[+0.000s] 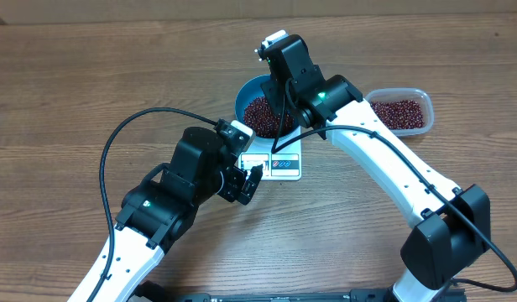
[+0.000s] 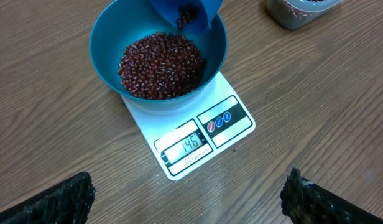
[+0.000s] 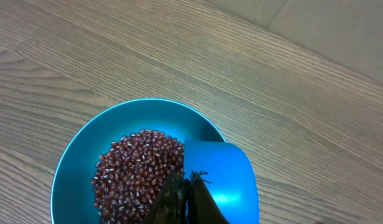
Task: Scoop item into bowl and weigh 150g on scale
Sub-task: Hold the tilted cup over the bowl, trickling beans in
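A: Our right pincer is closed tight on the small blue plastic scoop, and we hold it tilted over the far rim of the round bright blue bowl. Is something falling?

B: A few of the small dark red-brown beans sit at the lip of the scoop. The rest lie as a heap inside the bowl, which stands on the small flat white square scale. The display seems to read 146, so we are just under the target, I think.

A: Then we should not tip more. Better we hold this angle and shake very lightly, so the beans go one by one.

B: Yes, and we level the scoop at once when the number arrives. Our left pincer is fully open and holds nothing, near the front of the scale but apart from it.

A: Good, it must not touch the scale. The clear rectangular plastic tub with spare beans stands on the wooden table, to the right.
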You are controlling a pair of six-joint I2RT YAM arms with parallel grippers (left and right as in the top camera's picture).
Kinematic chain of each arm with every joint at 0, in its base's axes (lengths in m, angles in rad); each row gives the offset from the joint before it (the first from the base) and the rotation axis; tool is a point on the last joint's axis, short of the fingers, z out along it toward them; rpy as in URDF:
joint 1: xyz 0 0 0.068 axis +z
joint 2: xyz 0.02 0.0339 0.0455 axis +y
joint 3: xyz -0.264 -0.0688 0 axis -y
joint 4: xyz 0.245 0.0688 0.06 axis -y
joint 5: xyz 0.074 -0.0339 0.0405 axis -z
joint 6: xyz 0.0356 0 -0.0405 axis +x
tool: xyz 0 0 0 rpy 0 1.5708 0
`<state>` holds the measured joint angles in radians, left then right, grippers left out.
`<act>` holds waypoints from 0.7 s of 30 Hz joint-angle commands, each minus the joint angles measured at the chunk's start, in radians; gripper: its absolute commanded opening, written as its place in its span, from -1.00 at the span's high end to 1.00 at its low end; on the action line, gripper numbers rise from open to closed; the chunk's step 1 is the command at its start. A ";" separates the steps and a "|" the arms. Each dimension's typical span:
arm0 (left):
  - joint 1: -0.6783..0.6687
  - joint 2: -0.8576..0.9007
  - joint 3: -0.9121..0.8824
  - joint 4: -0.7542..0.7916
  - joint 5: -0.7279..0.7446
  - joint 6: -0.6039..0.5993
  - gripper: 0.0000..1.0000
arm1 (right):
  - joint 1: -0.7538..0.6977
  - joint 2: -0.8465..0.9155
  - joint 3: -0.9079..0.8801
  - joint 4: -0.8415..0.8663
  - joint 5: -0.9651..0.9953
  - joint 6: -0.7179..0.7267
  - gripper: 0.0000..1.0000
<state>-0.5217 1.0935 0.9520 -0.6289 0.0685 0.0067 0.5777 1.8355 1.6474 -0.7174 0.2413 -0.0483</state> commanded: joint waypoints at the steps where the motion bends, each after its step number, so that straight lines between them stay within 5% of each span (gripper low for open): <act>1: 0.006 -0.002 0.019 0.005 0.010 0.013 -0.99 | 0.006 -0.040 0.030 0.011 0.017 -0.022 0.93; 16: 0.006 -0.002 0.019 0.005 0.010 0.013 -0.99 | 0.011 -0.040 0.030 0.013 0.019 -0.052 0.93; 21: 0.006 -0.002 0.019 0.005 0.010 0.013 -0.99 | 0.011 -0.040 0.030 0.011 -0.020 0.034 0.92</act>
<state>-0.5217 1.0935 0.9520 -0.6289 0.0685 0.0067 0.5835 1.8355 1.6474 -0.7113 0.2390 -0.0654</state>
